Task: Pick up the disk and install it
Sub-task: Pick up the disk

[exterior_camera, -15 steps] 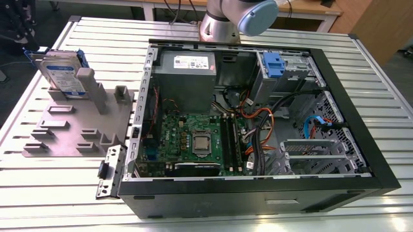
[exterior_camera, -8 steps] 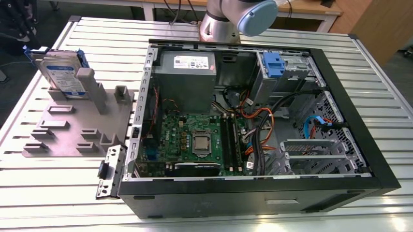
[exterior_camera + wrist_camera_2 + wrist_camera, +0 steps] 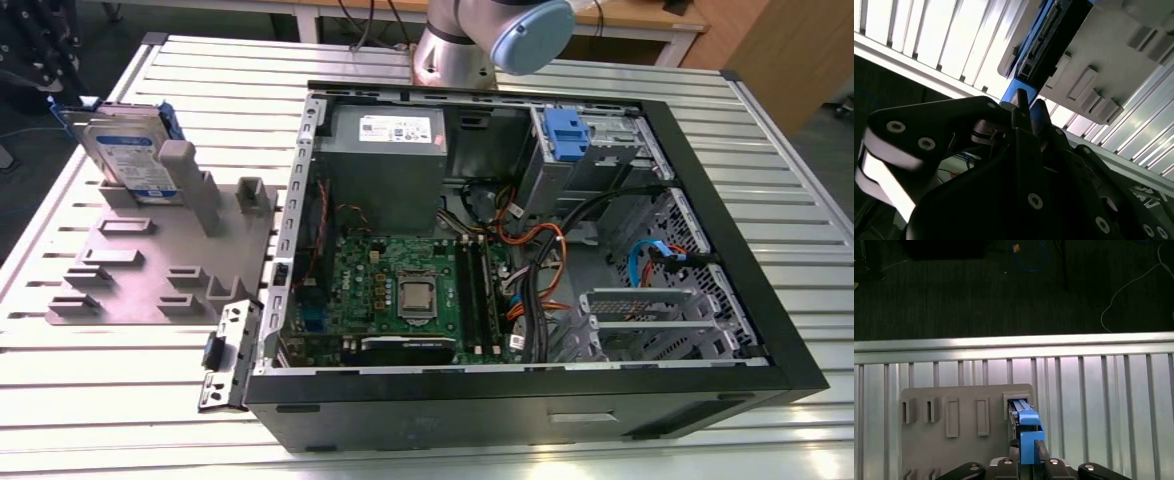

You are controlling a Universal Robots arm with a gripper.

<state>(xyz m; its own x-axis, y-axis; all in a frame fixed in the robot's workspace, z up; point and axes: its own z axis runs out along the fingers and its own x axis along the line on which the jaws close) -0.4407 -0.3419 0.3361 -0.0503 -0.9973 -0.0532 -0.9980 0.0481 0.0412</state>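
In the exterior view, a grey plastic holder plate with raised slots (image 3: pixel 147 265) lies at nine o'clock on the slatted silver metal table (image 3: pixel 120 410). The disk (image 3: pixel 124 150), a flat silver-grey metal hard drive with a white, blue-banded label and a blue plastic carrier frame, stands on edge in a slot at the plate's eleven o'clock corner. Toward three o'clock sits the open black computer case (image 3: pixel 534 405). It has a grey metal box (image 3: pixel 387 150) at its ten o'clock, a green circuit board (image 3: pixel 400 285) at eight o'clock and a bare blue plastic bracket (image 3: pixel 566 135) at one o'clock. The silver robot arm (image 3: pixel 461 45) rises at twelve o'clock, past the case.

In both wrist views the black gripper (image 3: pixel 1030 107) (image 3: pixel 1030 456) is right at the blue frame edge of the disk (image 3: pixel 1054 35) (image 3: pixel 1026 425), which is seated in the holder plate (image 3: pixel 1114 55) (image 3: pixel 964 450). The gripper is nearly together; whether it is clamped on the frame cannot be told.
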